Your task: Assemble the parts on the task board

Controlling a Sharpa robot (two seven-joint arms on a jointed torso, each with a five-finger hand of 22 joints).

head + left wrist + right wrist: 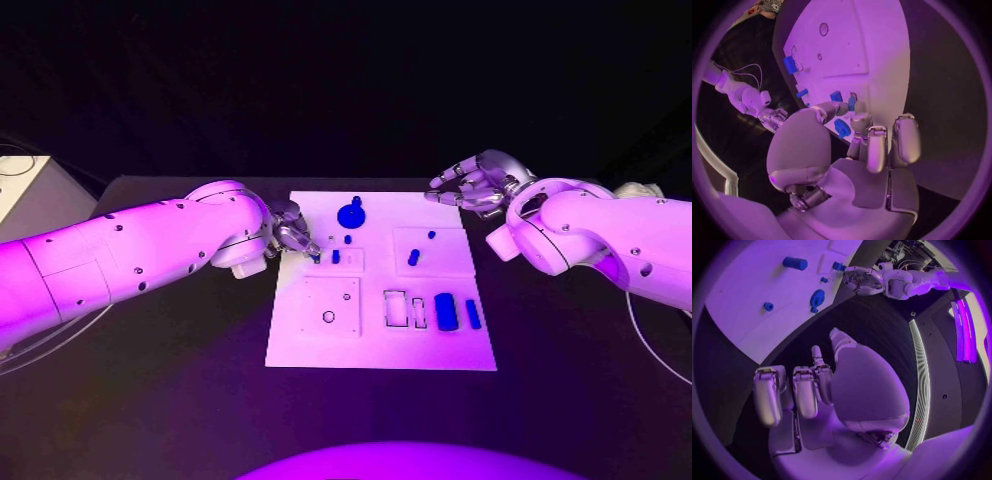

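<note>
The left hand (293,237) sat at the task board's (378,355) left edge, pinching a small blue part (842,128) in its fingertips. The right hand (476,184) hovered off the far right corner, fingers loosely curled around nothing, with bare black table (173,400) around it.
</note>
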